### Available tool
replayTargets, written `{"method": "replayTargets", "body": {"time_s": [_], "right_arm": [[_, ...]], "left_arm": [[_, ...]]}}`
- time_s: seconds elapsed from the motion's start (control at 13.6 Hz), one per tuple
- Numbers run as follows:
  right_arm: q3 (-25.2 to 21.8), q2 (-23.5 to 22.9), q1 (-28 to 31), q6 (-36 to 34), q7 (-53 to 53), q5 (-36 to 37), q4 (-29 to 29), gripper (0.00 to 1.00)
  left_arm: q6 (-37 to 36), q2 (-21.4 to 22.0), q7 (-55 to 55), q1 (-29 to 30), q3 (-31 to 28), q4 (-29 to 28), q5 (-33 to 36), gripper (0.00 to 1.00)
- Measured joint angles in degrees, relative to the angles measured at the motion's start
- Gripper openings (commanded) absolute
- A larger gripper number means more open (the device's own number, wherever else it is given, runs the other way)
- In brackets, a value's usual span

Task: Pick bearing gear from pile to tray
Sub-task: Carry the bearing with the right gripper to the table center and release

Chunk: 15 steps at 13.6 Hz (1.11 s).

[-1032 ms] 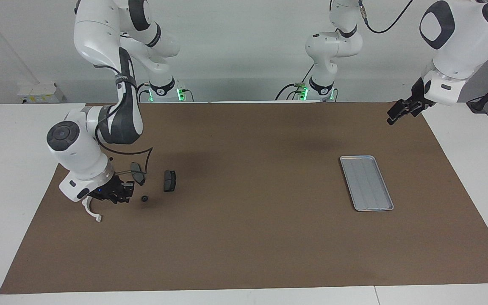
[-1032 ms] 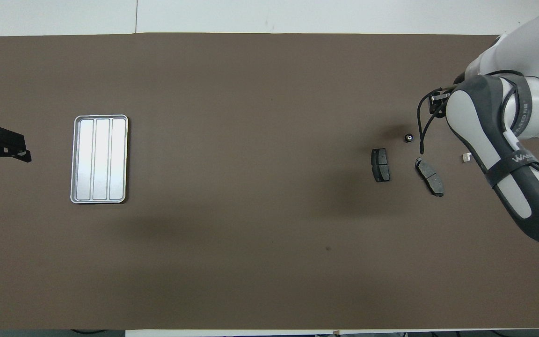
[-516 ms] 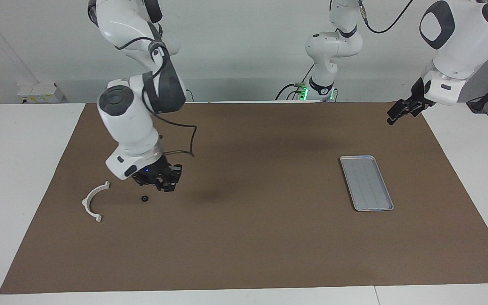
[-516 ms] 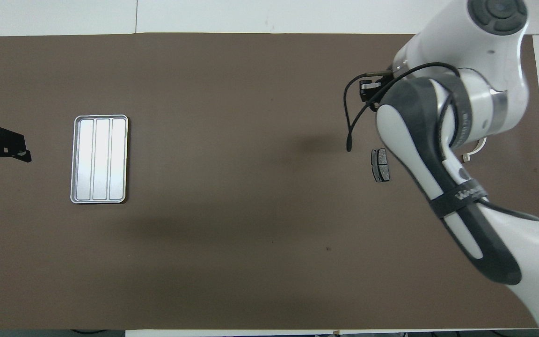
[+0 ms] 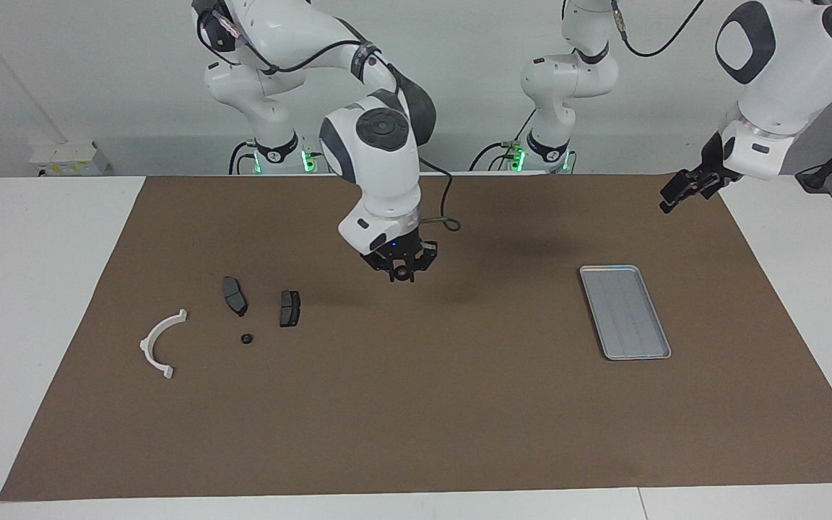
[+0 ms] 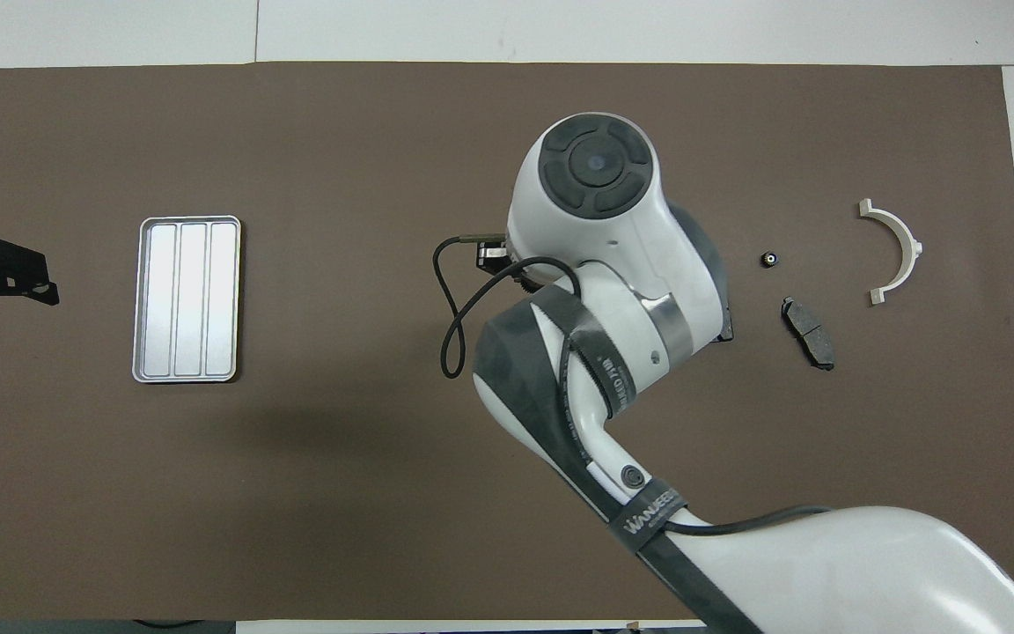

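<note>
The right gripper (image 5: 401, 273) hangs in the air over the middle of the mat (image 5: 416, 419), pointing down, its fingertips pinched on a small dark round piece, the gear (image 5: 401, 275). From overhead the arm's own bulk hides both.

The rest of the pile lies on the mat toward the right arm's end. In the facing view, taking the loose black piece (image 5: 246, 338) as the dial's centre:
- one pad (image 5: 235, 295) lies near it at 12 o'clock
- the other pad (image 5: 289, 308) lies near it at about 2 o'clock, apart from the first
- the white arc (image 5: 159, 343) lies at 9 o'clock, its open side toward the black piece

Overhead, the black piece (image 6: 768, 258), one pad (image 6: 808, 332) and the arc (image 6: 899, 251) show plainly; the second pad is all but covered by the arm.

The tray (image 5: 625, 312) sits flat and bare toward the left arm's end – at about 4 o'clock from the right gripper in the facing view, well apart from it. From overhead the tray (image 6: 189, 299) shows three lengthwise panels.

The left gripper (image 5: 682, 191) waits in the air over the mat's edge at its own end – at 1 o'clock from the tray in the facing view. Whether it is spread or closed I cannot tell.
</note>
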<state>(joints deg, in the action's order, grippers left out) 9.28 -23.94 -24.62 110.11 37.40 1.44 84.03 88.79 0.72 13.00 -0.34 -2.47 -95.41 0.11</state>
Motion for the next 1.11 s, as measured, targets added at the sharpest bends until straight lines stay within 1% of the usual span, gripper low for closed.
{"method": "replayTargets", "body": {"time_s": [0.22,0.44,0.59,0.88,1.11], "right_arm": [[0.01,-0.03,-3.82,2.92,0.84,-0.03,3.18,0.02],[0.01,-0.36,-4.68,9.01,0.84,-0.04,8.38,0.03],[-0.01,-1.36,-4.68,12.89,0.84,-0.04,10.92,0.04],[0.0,-4.04,-5.77,17.68,0.84,-0.05,11.9,0.06],[0.0,-5.1,-6.28,19.14,0.84,-0.05,11.96,0.08]], "left_arm": [[0.0,0.0,0.0,0.0,0.0,0.0,0.0,1.0],[0.0,0.0,0.0,0.0,0.0,0.0,0.0,1.0],[0.0,0.0,0.0,0.0,0.0,0.0,0.0,1.0],[0.0,0.0,0.0,0.0,0.0,0.0,0.0,1.0],[0.0,0.0,0.0,0.0,0.0,0.0,0.0,1.0]]}}
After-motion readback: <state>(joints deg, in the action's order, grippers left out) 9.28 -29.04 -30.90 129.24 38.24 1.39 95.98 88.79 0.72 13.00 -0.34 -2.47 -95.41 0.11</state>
